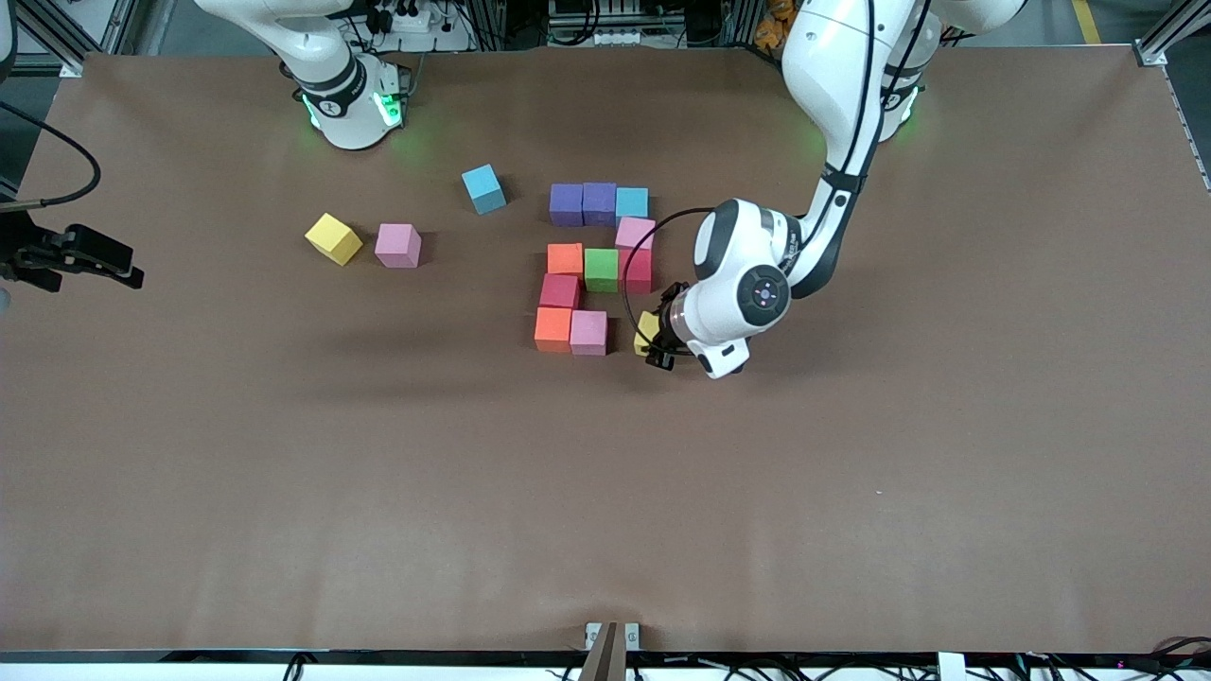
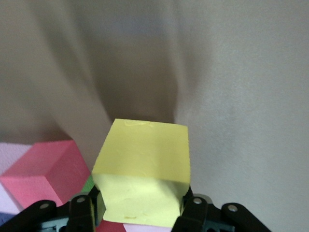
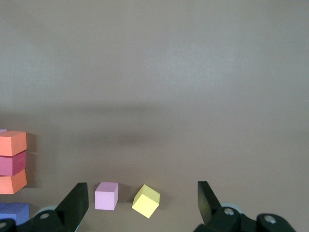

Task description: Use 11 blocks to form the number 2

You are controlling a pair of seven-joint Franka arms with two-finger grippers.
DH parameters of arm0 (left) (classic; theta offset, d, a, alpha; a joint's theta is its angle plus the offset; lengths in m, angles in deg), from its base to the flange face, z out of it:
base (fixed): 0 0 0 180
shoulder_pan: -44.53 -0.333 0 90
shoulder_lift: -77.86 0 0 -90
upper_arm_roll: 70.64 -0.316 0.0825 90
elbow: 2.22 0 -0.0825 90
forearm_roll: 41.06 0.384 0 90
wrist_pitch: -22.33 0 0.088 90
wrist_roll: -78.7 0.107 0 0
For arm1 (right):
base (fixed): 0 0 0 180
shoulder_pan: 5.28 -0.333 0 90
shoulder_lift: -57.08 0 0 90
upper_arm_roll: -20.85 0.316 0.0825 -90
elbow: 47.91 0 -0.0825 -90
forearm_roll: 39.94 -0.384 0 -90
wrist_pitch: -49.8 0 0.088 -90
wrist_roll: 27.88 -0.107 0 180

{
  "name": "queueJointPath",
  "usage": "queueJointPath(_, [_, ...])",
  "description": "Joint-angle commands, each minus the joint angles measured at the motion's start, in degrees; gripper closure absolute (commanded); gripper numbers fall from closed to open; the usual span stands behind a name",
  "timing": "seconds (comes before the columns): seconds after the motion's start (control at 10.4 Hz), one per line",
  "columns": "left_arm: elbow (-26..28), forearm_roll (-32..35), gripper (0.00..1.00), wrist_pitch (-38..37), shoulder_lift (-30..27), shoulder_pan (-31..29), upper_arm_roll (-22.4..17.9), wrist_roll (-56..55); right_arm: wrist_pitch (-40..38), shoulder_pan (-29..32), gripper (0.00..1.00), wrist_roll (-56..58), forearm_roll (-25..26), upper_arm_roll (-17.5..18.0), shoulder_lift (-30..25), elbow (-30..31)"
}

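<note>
My left gripper [image 1: 655, 348] is shut on a yellow block [image 1: 647, 331] and holds it low beside the pink block [image 1: 588, 332] of the digit's row nearest the front camera, toward the left arm's end. In the left wrist view the yellow block [image 2: 142, 169] fills the jaws, with a red block [image 2: 48, 171] beside it. The number 2 [image 1: 596, 270] stands as ten placed cubes: purple, purple, light blue in the farthest row, then pink, red-green-orange, red, orange-pink. My right gripper [image 1: 123, 270] waits open and empty at the right arm's end of the table.
Three loose cubes lie toward the right arm's end: a light blue one [image 1: 484, 188], a pink one [image 1: 397, 245] and a yellow one [image 1: 333, 237]. The right wrist view shows the pink [image 3: 106, 195] and yellow [image 3: 146, 200] ones. Bare brown table [image 1: 605, 492] spreads nearer the front camera.
</note>
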Motion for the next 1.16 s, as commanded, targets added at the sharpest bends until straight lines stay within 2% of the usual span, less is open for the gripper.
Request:
queueJointPath(0.0, [-0.89,-2.45,0.4,0.87,0.36,-0.87,1.19,-4.37,-0.87,0.93,0.0,-1.37,-2.3,0.84,0.6,-0.43])
queueJointPath(0.29, [-0.28,-2.45,0.4,7.54,0.53,-1.05,3.73,-7.47,-0.96,1.45,0.0,-1.2,-1.7,0.67,0.51,-4.01])
queueJointPath(0.39, [1.47,-2.37,0.4,9.73,0.36,-1.14,4.61,-7.47,-0.96,2.67,0.0,-1.2,-1.61,0.67,0.34,-5.17])
queueJointPath(0.77, [5.7,-2.54,0.38,19.93,-0.08,-6.23,12.6,-7.47,-0.96,3.3,0.0,-1.29,1.12,0.58,0.08,-5.62])
queueJointPath(1.06, [5.7,-2.89,0.38,20.12,-0.17,-6.5,13.05,-7.99,-0.96,3.39,0.0,-1.64,1.12,0.75,0.07,-5.62])
